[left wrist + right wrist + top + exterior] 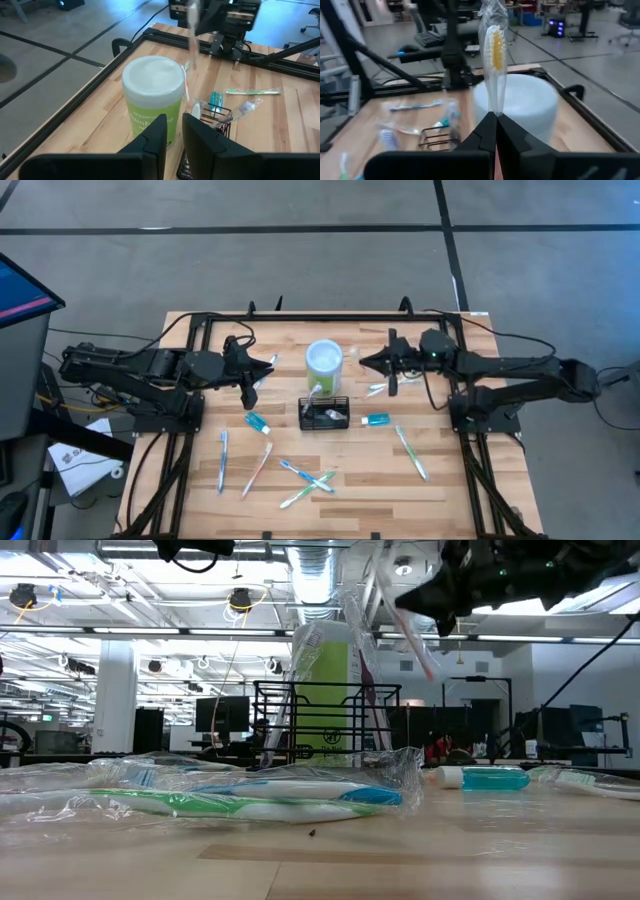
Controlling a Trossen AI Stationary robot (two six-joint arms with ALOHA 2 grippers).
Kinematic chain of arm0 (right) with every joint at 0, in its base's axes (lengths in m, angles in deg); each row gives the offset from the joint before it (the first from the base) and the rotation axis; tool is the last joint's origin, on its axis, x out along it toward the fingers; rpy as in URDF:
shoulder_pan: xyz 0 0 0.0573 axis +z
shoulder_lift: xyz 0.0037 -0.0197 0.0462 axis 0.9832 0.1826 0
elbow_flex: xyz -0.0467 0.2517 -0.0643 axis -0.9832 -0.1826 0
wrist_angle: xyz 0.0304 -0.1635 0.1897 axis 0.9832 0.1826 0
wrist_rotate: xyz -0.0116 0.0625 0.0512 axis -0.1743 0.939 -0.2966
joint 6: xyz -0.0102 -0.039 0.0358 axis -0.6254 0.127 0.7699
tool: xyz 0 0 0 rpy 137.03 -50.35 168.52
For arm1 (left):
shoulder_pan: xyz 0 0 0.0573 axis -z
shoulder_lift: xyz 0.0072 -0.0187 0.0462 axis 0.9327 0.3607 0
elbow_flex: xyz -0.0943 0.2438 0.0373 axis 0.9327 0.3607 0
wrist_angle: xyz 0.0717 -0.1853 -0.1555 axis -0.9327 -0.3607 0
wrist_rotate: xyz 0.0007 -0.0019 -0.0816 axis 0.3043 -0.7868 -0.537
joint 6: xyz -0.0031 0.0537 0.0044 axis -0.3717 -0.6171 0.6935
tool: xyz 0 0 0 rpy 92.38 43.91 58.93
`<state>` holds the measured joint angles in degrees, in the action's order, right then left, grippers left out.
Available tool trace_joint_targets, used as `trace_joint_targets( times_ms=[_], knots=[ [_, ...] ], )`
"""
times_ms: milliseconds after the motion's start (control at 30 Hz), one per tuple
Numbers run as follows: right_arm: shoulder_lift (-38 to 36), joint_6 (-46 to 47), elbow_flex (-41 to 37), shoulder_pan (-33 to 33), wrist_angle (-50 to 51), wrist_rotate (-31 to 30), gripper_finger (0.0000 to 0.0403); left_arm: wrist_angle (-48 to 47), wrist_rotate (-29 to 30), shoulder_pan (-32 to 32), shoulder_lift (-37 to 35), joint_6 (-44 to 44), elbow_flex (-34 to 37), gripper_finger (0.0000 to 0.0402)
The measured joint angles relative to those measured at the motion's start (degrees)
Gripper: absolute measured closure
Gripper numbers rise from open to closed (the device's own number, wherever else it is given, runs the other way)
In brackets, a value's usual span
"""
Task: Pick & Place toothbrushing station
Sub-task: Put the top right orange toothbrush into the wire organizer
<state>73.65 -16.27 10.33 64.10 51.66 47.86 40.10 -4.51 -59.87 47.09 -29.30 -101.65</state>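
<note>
1. Right gripper is clenched on a clear-wrapped toothbrush with yellow bristles, which stands upright above its fingertips; in the high view the right gripper hangs just right of the lime-green cylindrical cup with white top.
2. Left gripper hovers just left of that cup, empty; its fingers stand slightly apart with a narrow gap.
3. Small black wire-mesh rectangular caddy sits on the light wooden table just in front of the cup, between the two grippers and nearer the front edge than either, touching neither.
4. Caddy already holds a few wrapped items; in the left wrist view a toothbrush and a small teal tube show at the caddy.
5. Teal toothpaste tubes lie either side of the caddy.
6. Loose wrapped toothbrushes lie scattered nearer the front edge, well apart from both grippers.
</note>
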Motion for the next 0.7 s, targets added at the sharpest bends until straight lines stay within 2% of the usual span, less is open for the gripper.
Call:
trace_joint_targets(
  times_ms=[167, 433, 600, 700],
  knots=[
    [0.4, -0.1, -0.6, 4.0, -3.2, -4.3, 0.0403, 0.0, 0.0, 0.0, 0.0, 0.0, 0.0, 0.0348],
    [1.2, -1.4, -0.6, 8.4, -9.3, -4.5, 0.0403, 0.0, 0.0, 0.0, 0.0, 0.0, 0.0, 0.0348],
    [3.3, -2.1, -0.5, 10.5, -9.8, -8.5, 0.0403, 0.0, 0.0, 0.0, 0.0, 0.0, 0.0, 0.0348],
    [4.3, -2.1, -0.7, 11.2, -10.6, -8.9, 0.0403, 0.0, 0.0, 0.0, 0.0, 0.0, 0.0, 0.0348]
  ],
)
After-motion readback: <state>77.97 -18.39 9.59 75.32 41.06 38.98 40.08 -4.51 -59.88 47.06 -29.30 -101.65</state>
